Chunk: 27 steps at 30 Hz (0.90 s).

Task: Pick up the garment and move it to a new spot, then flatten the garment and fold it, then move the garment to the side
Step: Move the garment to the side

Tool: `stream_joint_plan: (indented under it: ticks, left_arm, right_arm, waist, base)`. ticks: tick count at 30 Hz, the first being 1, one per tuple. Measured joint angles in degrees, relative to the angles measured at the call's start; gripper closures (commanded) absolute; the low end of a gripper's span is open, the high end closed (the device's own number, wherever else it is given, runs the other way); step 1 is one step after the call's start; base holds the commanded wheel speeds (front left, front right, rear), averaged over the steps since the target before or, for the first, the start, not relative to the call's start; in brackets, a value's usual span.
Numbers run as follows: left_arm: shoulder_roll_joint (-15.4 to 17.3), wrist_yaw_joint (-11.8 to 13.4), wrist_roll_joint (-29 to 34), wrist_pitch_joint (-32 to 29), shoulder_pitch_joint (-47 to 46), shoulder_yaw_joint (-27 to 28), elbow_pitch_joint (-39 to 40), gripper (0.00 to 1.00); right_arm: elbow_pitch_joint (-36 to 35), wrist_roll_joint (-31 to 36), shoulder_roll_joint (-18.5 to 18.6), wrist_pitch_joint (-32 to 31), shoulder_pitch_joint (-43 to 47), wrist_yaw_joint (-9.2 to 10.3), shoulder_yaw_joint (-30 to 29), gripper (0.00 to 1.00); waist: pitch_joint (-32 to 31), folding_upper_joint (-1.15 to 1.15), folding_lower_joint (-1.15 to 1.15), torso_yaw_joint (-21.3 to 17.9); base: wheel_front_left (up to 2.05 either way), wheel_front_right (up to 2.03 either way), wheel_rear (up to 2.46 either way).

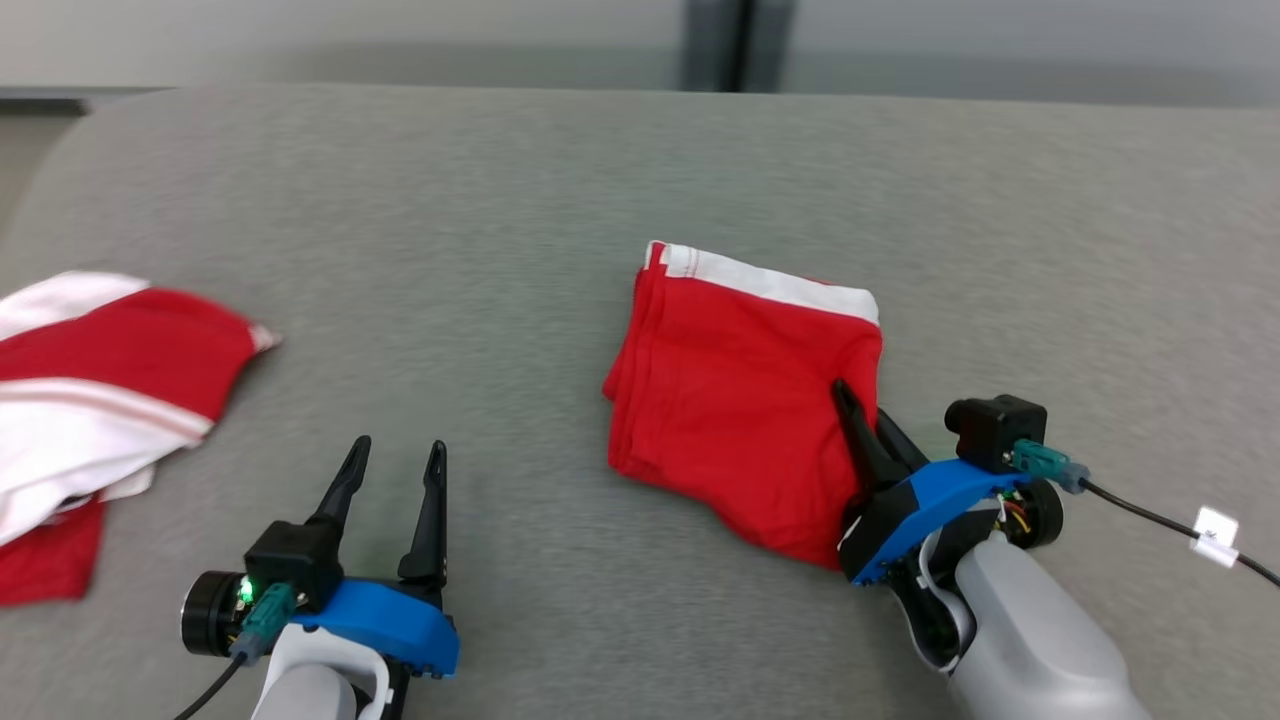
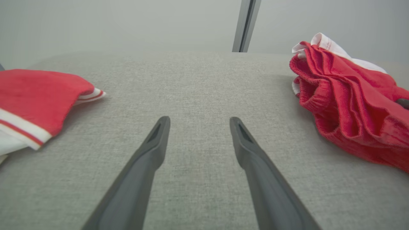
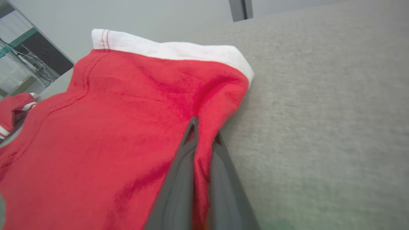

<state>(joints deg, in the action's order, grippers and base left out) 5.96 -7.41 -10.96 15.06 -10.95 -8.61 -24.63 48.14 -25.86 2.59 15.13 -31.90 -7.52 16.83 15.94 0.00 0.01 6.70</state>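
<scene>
At the left edge of the grey fabric surface (image 1: 520,190) you have a loose heap of red and white clothes (image 1: 100,380). It lies crumpled, and one red corner with a white trim points toward the middle.

Just right of that heap, toward the near edge, your left claw (image 1: 400,445) hovers over bare fabric. It is spread wide and holds nothing. In the left wrist view both of its dark fingers (image 2: 150,153) point toward the far edge. The grey weave shows plainly between them, the heap is off to one side and the garment to the other.

Right of the middle of the surface lies the garment (image 1: 730,400), red and folded into a rough rectangle of several layers. Its white band (image 1: 770,283) runs along the side that faces the far edge. The stacked folds show on its left side. Its near right corner sags toward the near edge.

Your right claw (image 1: 862,405) is on the garment's right side, about halfway along it. It is clamped onto the cloth. In the right wrist view the two fingers (image 3: 179,179) stand nearly together with a ridge of red fabric pinched between them. One finger lies on top of the garment and the other at its edge, against the grey surface.

Furthest right, a black cable (image 1: 1140,505) with a small white tag (image 1: 1216,535) trails from the right wrist toward the right edge.
</scene>
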Motion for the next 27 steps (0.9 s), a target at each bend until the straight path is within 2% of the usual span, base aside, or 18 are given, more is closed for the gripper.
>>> stream_joint_plan:
  ticks: [4,5,11,12,15,20,24,27]
  left_arm:
    - [0.3,0.0,0.4,0.0,0.0,-1.0,1.2,0.0]
    - [0.5,0.0,0.6,0.0,0.0,-1.6,1.5,0.0]
    - [1.3,0.0,1.0,0.0,-0.2,-2.7,2.6,0.0]
    - [1.5,0.0,1.1,0.0,-0.2,-2.9,3.0,0.0]
    - [1.8,0.0,1.1,0.0,-0.2,-3.5,3.6,0.0]
    - [2.2,0.0,1.2,0.0,-0.2,-4.4,4.3,0.0]
    - [3.4,0.0,0.4,0.0,-0.9,-5.7,5.0,0.0]
    - [4.3,0.0,-0.3,0.0,-1.4,-6.2,5.9,0.0]
  right_arm:
    - [-2.6,-1.4,0.1,0.0,2.7,0.03,1.9,1.0]
    - [-3.9,-1.7,0.1,0.0,3.8,0.02,2.6,1.0]
    - [-8.6,-2.6,0.2,0.0,6.7,0.03,4.7,1.0]
    - [-10.0,-2.5,0.2,0.0,7.5,0.04,5.4,1.0]
    - [-12.1,-1.8,0.3,0.0,9.0,0.04,5.5,1.0]
    - [-12.4,1.8,0.3,0.0,9.6,0.04,3.6,1.0]
    - [-7.9,12.3,0.2,0.0,4.6,0.04,-2.6,1.0]
    - [-3.1,22.9,0.2,-0.2,0.2,0.02,-10.6,1.0]
  waist:
    - [0.4,0.0,-0.02,-6.9]
    - [0.6,0.0,-0.01,-10.5]
    - [0.8,0.01,-0.01,-21.2]
    - [0.7,0.01,-0.01,-24.3]
    - [0.1,0.0,-0.01,-29.1]
    - [-0.5,0.0,-0.02,-31.6]
    - [0.4,0.0,-0.01,-29.0]
    - [1.2,0.0,-0.01,-25.9]
  base:
    - [0.0,0.0,0.0]
    - [0.0,0.0,0.0]
    - [0.0,0.0,0.0]
    - [0.0,0.0,0.0]
    - [0.0,0.0,0.0]
    - [0.0,0.0,0.0]
    - [0.0,0.0,0.0]
    - [0.0,0.0,0.0]
